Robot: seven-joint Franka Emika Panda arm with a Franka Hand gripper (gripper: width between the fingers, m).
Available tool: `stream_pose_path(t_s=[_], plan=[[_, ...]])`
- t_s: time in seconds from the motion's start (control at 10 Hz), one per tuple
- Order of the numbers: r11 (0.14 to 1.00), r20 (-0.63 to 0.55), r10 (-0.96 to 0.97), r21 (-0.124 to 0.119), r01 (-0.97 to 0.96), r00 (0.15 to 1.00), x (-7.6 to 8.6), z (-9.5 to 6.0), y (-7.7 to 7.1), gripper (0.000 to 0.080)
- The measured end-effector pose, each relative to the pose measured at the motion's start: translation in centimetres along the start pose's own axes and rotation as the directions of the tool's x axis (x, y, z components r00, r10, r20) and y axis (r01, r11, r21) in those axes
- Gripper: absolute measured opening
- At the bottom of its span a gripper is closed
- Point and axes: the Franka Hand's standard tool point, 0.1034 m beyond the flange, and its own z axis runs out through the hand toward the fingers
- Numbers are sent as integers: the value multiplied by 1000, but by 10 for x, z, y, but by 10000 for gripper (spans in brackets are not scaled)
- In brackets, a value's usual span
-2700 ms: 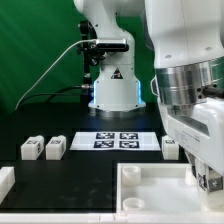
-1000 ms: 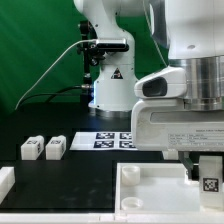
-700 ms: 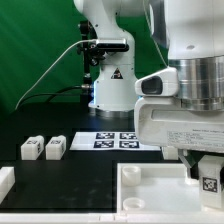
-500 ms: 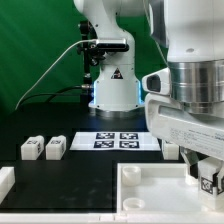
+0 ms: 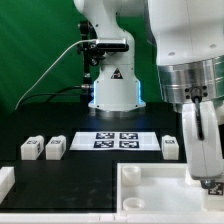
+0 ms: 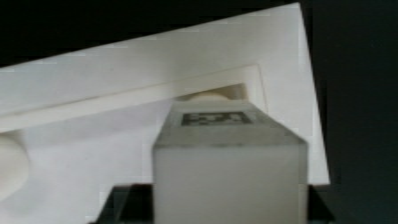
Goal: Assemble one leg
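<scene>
At the lower right of the exterior view, the end effector (image 5: 207,178) is clamped on the leg (image 6: 224,160), a matte white cuboid with a square tag, over the raised-rim tabletop piece (image 5: 150,182). Three more legs (image 5: 30,149) (image 5: 54,148) (image 5: 171,148) sit on the black counter (image 5: 60,175), with bare counter around them.

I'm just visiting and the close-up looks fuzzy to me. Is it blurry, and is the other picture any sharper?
Wrist view: yes, soft throughout; the leg is at the lower centre, its tag smeared, the white tabletop piece washed out. Exterior view: sharper at the back, where the marker board reads crisply; the near arm and hand look slightly blurred.
</scene>
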Motion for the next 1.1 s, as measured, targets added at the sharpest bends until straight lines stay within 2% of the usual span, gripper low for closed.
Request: stream_pose_path(t_s=[0.1,0.2,0.3,0.4,0.5,0.7,0.8,0.9,1.0,1.1], plan=[[1000,0,-22,-1,22,1000,0,0,0,371],[993,1,-117,6,117,993,-2,0,0,553],[972,0,-234,25,234,972,-8,-1,1,553],[935,0,-352,32,352,936,-15,-3,3,629],[804,-13,-593,42,593,805,-22,-5,4,644],[696,-20,-717,38,717,697,-20,-4,4,649],[545,-32,-838,22,838,545,-18,-4,4,649],[341,-36,-940,-17,940,340,-13,-3,2,649],[134,-35,-991,-41,990,132,-10,-3,-4,649],[-20,-33,-999,-55,998,-22,-6,-3,-8,649]])
